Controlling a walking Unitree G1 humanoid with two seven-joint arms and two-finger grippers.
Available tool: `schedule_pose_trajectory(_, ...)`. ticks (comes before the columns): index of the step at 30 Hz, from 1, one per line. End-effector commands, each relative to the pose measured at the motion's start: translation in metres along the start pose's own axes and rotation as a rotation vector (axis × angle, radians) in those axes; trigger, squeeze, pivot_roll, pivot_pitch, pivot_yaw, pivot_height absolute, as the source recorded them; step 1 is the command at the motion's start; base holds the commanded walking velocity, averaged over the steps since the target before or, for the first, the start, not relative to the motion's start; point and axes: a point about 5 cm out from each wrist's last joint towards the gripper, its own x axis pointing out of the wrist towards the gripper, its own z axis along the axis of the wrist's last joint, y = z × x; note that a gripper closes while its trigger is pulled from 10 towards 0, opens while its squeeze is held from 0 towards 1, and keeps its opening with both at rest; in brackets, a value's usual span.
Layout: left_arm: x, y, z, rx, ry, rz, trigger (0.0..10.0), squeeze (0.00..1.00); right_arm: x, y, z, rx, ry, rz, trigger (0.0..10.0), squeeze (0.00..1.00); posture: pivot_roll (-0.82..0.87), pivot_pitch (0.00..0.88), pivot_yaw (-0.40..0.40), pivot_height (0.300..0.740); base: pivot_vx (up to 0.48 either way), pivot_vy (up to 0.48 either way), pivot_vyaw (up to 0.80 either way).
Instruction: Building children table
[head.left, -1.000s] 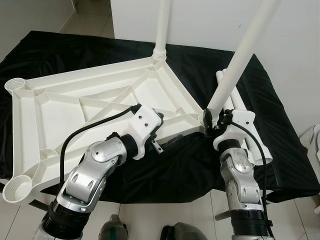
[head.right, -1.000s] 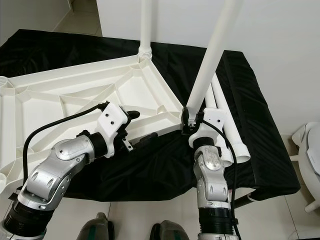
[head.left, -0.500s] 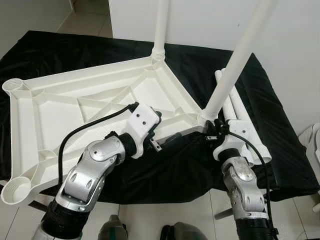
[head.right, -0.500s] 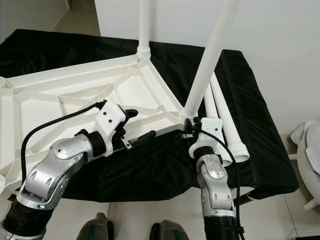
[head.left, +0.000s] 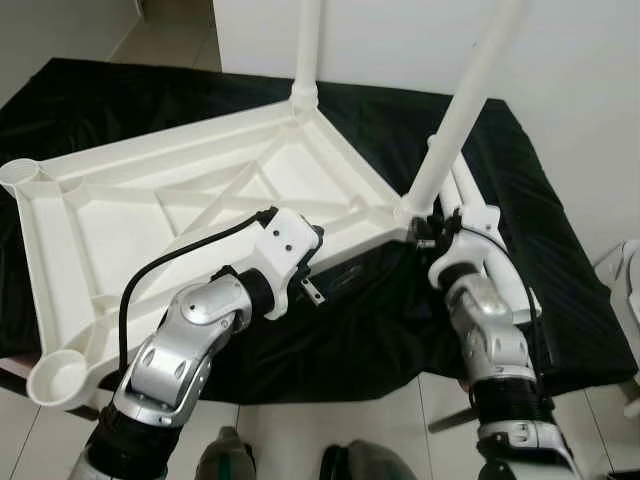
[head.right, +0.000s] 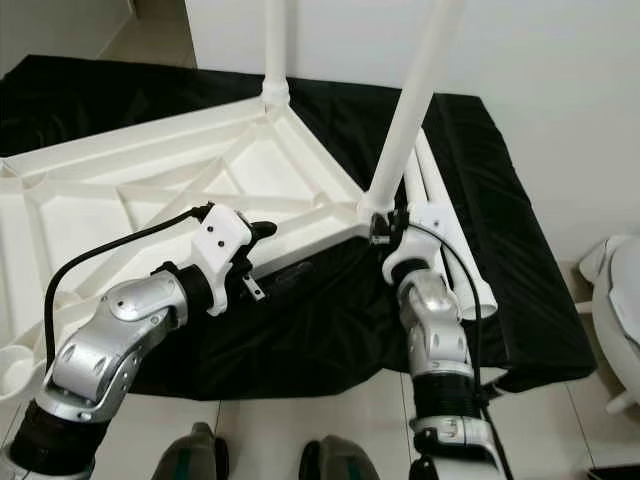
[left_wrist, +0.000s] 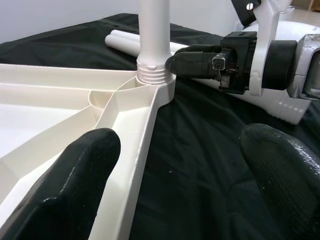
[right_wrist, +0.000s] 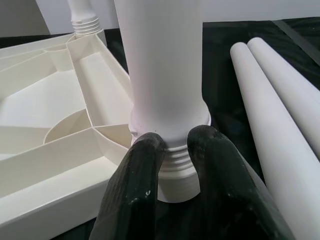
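Two legs already stand in an upturned white plastic tabletop (head.left: 180, 215), a ribbed, glossy moulding lying on a black cloth-covered surface (head.left: 560, 300), so leg-fitting is about half done, I judge. Next largest, the leaning leg (head.left: 455, 120), a smooth round tube with a threaded collar, sits in the near corner socket; the right gripper (right_wrist: 172, 165) is in front of its base. Seating it probably calls for twisting while the tabletop is braced. Spare legs (head.right: 450, 250) lie beside. The left gripper (left_wrist: 185, 185), spread wide, straddles the tabletop's rim.
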Motion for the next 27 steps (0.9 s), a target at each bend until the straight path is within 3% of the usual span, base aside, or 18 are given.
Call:
schedule_pose_trajectory(1,0.001,0.005,0.0,0.001,0.009,0.077,10.0,0.0,0.005,-0.003,0.004,0.009,-0.011,-0.001,10.0,0.0,0.05,0.058,-0.048,0.74,0.0,0.0,0.0)
schedule_pose_trajectory(4,0.003,0.012,-0.002,-0.008,0.031,0.134,10.0,0.0,0.012,-0.002,0.01,0.002,-0.026,0.024,10.0,0.0,0.05,0.055,-0.049,0.74,0.0,0.0,0.0)
schedule_pose_trajectory(6,0.007,0.028,-0.01,-0.015,0.107,0.261,10.0,0.0,0.019,0.004,0.02,0.014,-0.058,0.074,10.0,0.0,0.06,0.052,-0.056,0.74,0.0,0.0,0.0)
schedule_pose_trajectory(9,0.007,0.033,-0.013,-0.023,0.137,0.294,10.0,0.0,0.019,0.008,0.022,0.025,-0.073,0.093,10.0,0.0,0.06,0.05,-0.059,0.74,0.0,0.0,0.0)
schedule_pose_trajectory(14,0.003,0.047,-0.023,-0.033,0.212,0.395,10.0,0.0,-0.004,0.023,0.019,0.118,-0.128,0.16,10.0,0.0,0.05,0.046,-0.054,0.74,0.0,0.0,0.0)
schedule_pose_trajectory(16,0.003,0.047,-0.023,-0.033,0.212,0.395,10.0,0.0,-0.004,0.023,0.019,0.118,-0.128,0.16,10.0,0.0,0.05,0.046,-0.054,0.74,0.0,0.0,0.0)
schedule_pose_trajectory(17,-0.002,0.058,-0.027,-0.044,0.247,0.468,10.0,0.0,-0.019,0.029,0.017,0.155,-0.142,0.191,10.0,0.0,0.04,0.05,-0.046,0.74,0.0,0.0,0.0)
schedule_pose_trajectory(18,-0.003,0.061,-0.029,-0.049,0.257,0.488,10.0,0.0,-0.023,0.03,0.017,0.161,-0.143,0.201,10.0,0.0,0.04,0.05,-0.046,0.74,0.0,0.0,0.0)
schedule_pose_trajectory(27,-0.001,0.071,-0.027,-0.029,0.27,0.488,10.0,0.0,-0.026,0.028,0.017,0.141,-0.139,0.211,10.0,0.0,0.02,0.066,-0.037,0.74,0.0,0.0,0.0)
